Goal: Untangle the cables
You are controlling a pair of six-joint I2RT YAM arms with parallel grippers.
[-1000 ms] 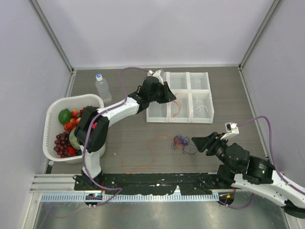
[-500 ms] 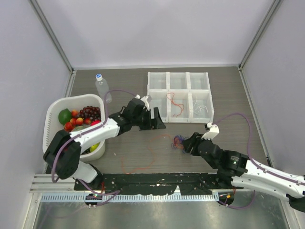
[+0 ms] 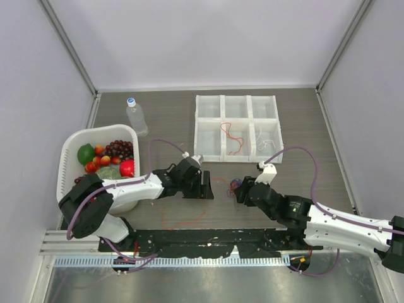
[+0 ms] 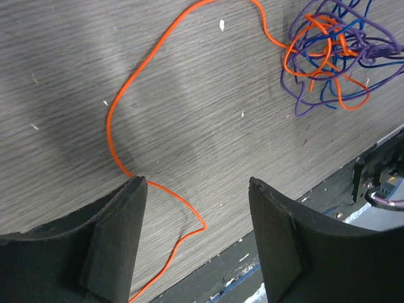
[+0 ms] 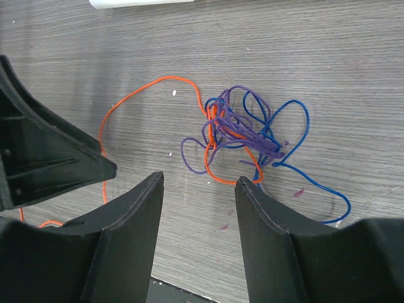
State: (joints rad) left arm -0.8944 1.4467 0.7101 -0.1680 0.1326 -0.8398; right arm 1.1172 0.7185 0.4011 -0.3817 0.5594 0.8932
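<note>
Cables (image 5: 243,136): orange, purple and blue strands knotted on the tabletop (image 3: 164,120), at the centre of the top view. One orange strand (image 4: 113,107) loops away from the knot and runs under a fingertip of the left pincer (image 4: 197,189), lower left of its wrist view. The right pincer (image 5: 199,180) hovers just short of the knot. Both pincers stand wide, holding nothing.

- No lettering, number, brand or sign can be read in any of the views.
- The clear plastic bottle with a blue cap (image 3: 136,115) shows too small in the overhead view for any print on it to be made out.
</note>
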